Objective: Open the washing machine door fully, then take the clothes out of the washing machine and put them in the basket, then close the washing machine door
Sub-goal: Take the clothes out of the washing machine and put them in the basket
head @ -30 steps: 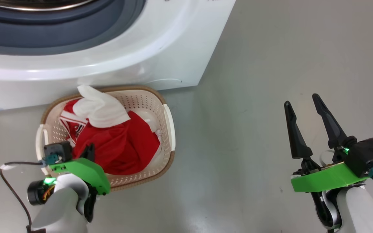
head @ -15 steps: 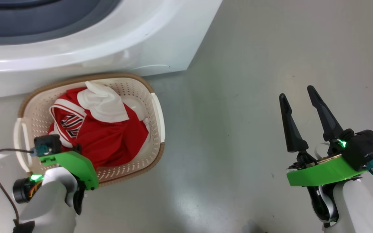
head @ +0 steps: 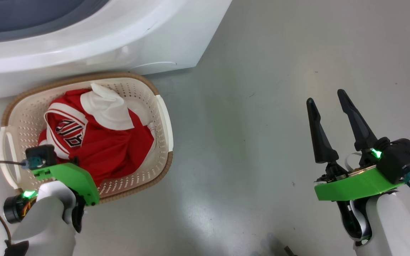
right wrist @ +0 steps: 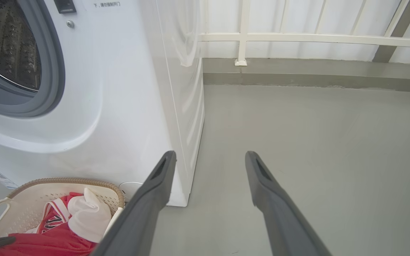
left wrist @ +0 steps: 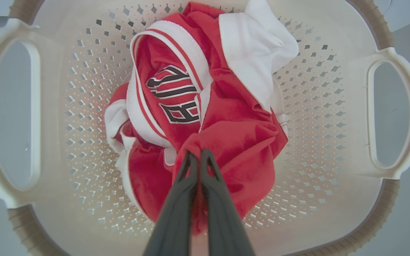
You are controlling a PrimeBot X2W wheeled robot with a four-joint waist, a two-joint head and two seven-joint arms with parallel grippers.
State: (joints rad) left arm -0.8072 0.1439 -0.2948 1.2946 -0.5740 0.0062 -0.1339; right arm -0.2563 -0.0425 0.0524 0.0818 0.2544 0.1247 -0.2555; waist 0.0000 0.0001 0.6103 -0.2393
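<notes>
On the grey floor (head: 262, 142), just beside the front of the washing machine (head: 84, 53): the basket (head: 164, 117). Lies with long axis across the head view, roughly parallel to the machine's front, one handle at each end, left and right. Holds the clothes (head: 112, 153), a red heap with white trim bunched mid-basket. White part toward the machine side, lettered panel toward the basket's left end.

Over the heap, left gripper (left wrist: 198, 160): clamped on a fold of the red cloth, tips pressed together, pointing down into the basket from its near side. Off to the right, right gripper (head: 325, 97): spread wide, holding nothing, fingers pointing away from the robot, well apart from the basket, over bare floor.

Room: wide open floor right of basket and machine, up to a low grey kerb (right wrist: 297, 76) and white railing (right wrist: 297, 37). Tight on the basket's far side, against the machine. Perforated walls bare all around the heap in the left wrist view.

Hidden: left fingers under the green mount (head: 73, 177) in the head view; near-left basket rim behind that arm. Machine cut off by the top edge there; part of drum (right wrist: 5, 46) and grey ring (right wrist: 53, 71) seen in the right wrist view. Lettering folded, cannot read. Small print (right wrist: 101, 4) on the machine front too small to read.
</notes>
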